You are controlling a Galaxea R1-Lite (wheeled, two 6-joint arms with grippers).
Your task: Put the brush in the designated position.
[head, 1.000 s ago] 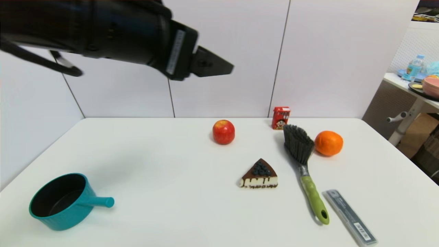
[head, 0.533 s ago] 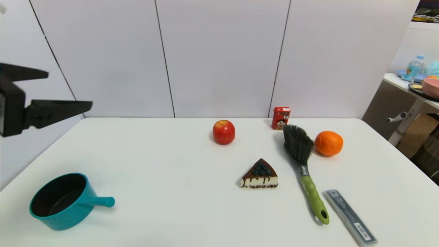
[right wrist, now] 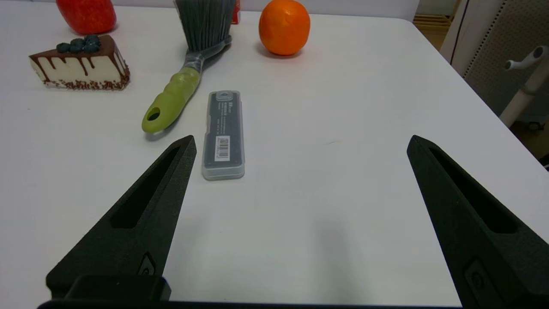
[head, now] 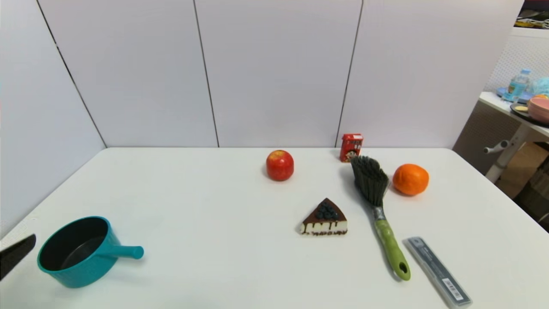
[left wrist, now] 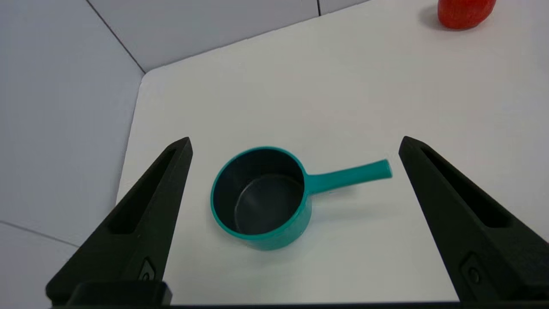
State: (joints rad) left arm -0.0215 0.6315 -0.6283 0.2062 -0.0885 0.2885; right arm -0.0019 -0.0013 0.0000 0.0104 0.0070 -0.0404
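Note:
The brush [head: 388, 242] lies flat on the white table [head: 206, 206], right of centre. Its black bristles point toward the far wall and its lime-green handle points toward me. It also shows in the right wrist view as the brush [right wrist: 173, 96]. My right gripper [right wrist: 302, 137] hovers open over bare table, nearer to me than the handle's end and off to its right, holding nothing. My left gripper [left wrist: 296, 139] is open above the table's left part, far from the brush. In the head view only one of its fingertips [head: 15, 255] shows, at the left edge.
A grey flat case [head: 437, 271] lies just right of the brush handle. An orange [head: 410, 179] sits beside the bristles, with a red carton [head: 351, 147] behind them. A cake slice [head: 324, 219] and an apple [head: 279, 165] lie left of the brush. A teal pot [head: 75, 251] stands front left.
My left arm has swung from high across the head view down and to the left, leaving only a fingertip at the left edge. The things on the table rest where they were.

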